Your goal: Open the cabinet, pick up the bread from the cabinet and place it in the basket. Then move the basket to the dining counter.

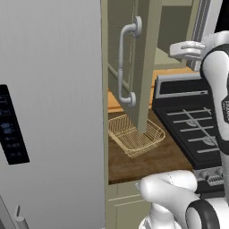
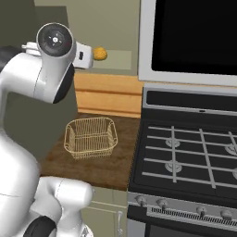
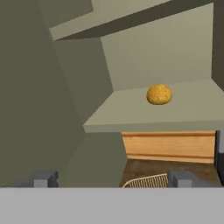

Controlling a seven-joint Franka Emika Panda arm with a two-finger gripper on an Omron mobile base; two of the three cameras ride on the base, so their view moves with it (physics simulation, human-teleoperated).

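Note:
The olive-green cabinet's door [image 1: 146, 67] stands swung open, its grey bar handle [image 1: 126, 62] facing me. On the cabinet's lower shelf [image 3: 183, 111] lies the bread [image 3: 159, 94], a small golden lump, also seen as the bread [image 2: 100, 53] just beyond my hand. My gripper [image 3: 113, 179] is open, level with the shelf's front edge and a short way short of the bread, with nothing between its fingertips [image 3: 43, 178]. The wire basket [image 2: 90, 137] sits empty on the brown counter below the cabinet, and the basket [image 1: 136, 134] is partly behind the door's lower edge. The dining counter is out of view.
A large grey fridge [image 1: 53, 112] fills the left side. A black stove [image 2: 190, 157] with knobs adjoins the counter on the right, with a microwave [image 2: 194, 37] above it. The open door hangs just left of my arm [image 1: 214, 76].

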